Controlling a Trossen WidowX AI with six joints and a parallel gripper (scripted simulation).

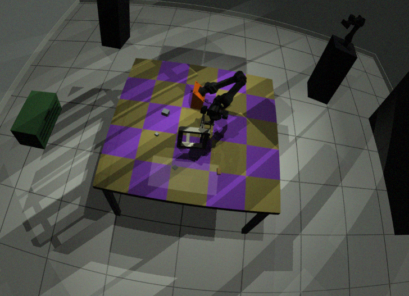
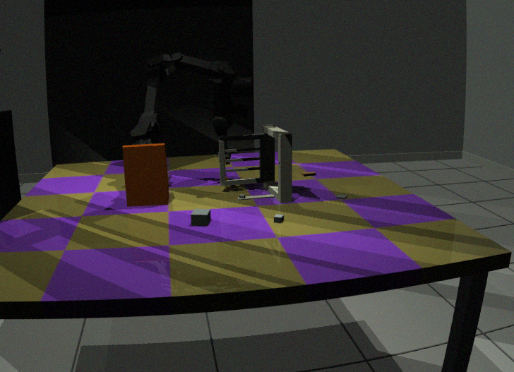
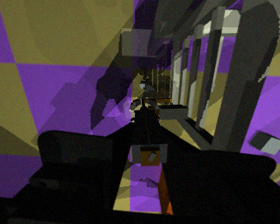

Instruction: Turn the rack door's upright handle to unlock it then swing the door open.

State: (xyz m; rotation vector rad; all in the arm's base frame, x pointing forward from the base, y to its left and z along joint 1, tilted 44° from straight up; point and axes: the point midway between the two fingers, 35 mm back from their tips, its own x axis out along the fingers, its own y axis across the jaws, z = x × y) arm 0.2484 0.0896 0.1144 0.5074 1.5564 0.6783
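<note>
Gripper (image 1: pixel 207 123) (image 3: pixel 145 128) pinches door handle; rack door (image 2: pixel 222 162) (image 3: pixel 211 70) stands swung out from frame (image 1: pixel 191 147) (image 2: pixel 285 166), approx. mid-table, well in from all edges. Orange block (image 1: pixel 197 99) (image 2: pixel 145 175) upright nearer tbl's (image 1: pixel 264 194) (image 2: pixel 265 295) arm-side edge.

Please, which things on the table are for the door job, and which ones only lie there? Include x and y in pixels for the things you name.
For the job:
- rack door (image 2: pixel 222 162)
- its frame (image 2: pixel 284 169)
- end effector (image 3: pixel 145 128)

Only lying about:
- larger grey block (image 1: pixel 165 112) (image 2: pixel 200 217)
- small grey cube (image 1: pixel 156 133) (image 2: pixel 278 218)
- flat orange piece (image 1: pixel 218 171) (image 2: pixel 308 174)

An orange block (image 1: pixel 197 103) (image 2: pixel 145 175) (image 3: pixel 165 193) stands upright, view-left of the gripper (image 1: pixel 206 123) (image 2: pixel 226 156) (image 3: pixel 145 128). A barred door (image 1: pixel 208 134) (image 2: pixel 222 166) (image 3: pixel 209 78) stands just beside the gripper.
</note>
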